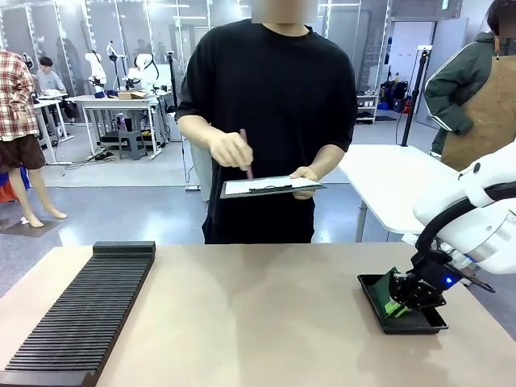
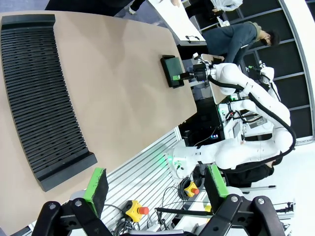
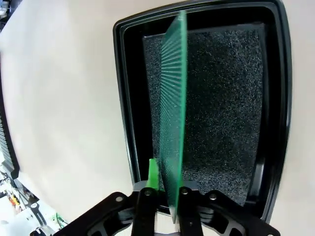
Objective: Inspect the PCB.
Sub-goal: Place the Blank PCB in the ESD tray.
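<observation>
The PCB (image 3: 172,98), a thin green board with a fine dotted surface, stands on edge and slightly tilted over the foam floor of a black tray (image 3: 125,98). My right gripper (image 3: 165,172) is shut on the board's near edge, and one green pad (image 3: 153,172) shows beside it. From the front, the right gripper (image 1: 407,294) reaches down into the tray (image 1: 419,324) at the table's right, with the PCB (image 1: 393,305) in its jaws. My left gripper (image 2: 156,181) is open with nothing between its fingers, high above the table's near edge.
A long black slotted rack (image 1: 81,314) lies along the table's left side. Across the table a person holds a clipboard (image 1: 270,187) with white paper and a pen (image 1: 246,157). The tabletop between rack and tray is bare.
</observation>
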Available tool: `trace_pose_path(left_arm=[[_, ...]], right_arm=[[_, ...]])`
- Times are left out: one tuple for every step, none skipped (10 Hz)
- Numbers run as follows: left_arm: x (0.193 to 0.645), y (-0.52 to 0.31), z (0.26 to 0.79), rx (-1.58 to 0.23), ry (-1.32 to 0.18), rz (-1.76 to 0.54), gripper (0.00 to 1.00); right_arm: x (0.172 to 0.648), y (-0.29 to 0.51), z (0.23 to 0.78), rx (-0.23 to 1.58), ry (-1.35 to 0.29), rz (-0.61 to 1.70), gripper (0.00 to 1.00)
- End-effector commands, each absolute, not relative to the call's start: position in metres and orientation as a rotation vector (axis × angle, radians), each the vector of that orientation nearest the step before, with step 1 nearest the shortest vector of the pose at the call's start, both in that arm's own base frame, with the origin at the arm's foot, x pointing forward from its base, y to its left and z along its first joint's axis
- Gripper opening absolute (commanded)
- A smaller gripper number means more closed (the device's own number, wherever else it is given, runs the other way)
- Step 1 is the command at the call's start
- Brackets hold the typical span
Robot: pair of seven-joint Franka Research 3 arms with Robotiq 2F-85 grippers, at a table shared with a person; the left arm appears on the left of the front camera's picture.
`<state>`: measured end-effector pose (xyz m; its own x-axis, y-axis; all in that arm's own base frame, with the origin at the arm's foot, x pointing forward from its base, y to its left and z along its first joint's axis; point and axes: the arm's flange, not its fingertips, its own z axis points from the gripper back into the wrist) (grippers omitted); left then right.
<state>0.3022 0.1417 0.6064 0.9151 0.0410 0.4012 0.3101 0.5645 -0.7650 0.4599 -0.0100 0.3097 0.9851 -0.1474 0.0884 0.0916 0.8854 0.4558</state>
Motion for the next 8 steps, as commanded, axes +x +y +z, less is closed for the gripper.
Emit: trace_pose_path(left_arm=[[0.303,0.141,0.609,-0.951,-0.399,-0.159,1.0],[0.303,0.141,0.609,-0.951,-0.399,-0.159,1.0],[0.303,0.141,0.609,-0.951,-0.399,-0.159,1.0],[0.303,0.141,0.609,-0.951,-0.399,-0.159,1.0],[0.303,0.141,0.609,-0.951,-0.399,-0.159,1.0],[0.303,0.141,0.609,-0.951,-0.399,-0.159,1.0],[0.303,0.141,0.609,-0.951,-0.399,-0.159,1.0],[0.303,0.141,0.609,-0.951,-0.399,-0.159,1.0]], right_arm=[[0.457,-0.007,0.318,0.421,-0.134,-0.16,0.56],[0.45,-0.005,0.321,0.383,-0.15,-0.166,0.67],[0.444,-0.003,0.325,0.354,-0.166,-0.169,0.93],[0.44,0.0,0.33,0.34,-0.184,-0.17,1.0],[0.434,0.002,0.337,0.316,-0.196,-0.174,1.0],[0.428,0.002,0.345,0.279,-0.21,-0.188,1.0],[0.424,0.0,0.351,0.25,-0.221,-0.205,0.92],[0.419,-0.001,0.357,0.228,-0.226,-0.218,1.0]])
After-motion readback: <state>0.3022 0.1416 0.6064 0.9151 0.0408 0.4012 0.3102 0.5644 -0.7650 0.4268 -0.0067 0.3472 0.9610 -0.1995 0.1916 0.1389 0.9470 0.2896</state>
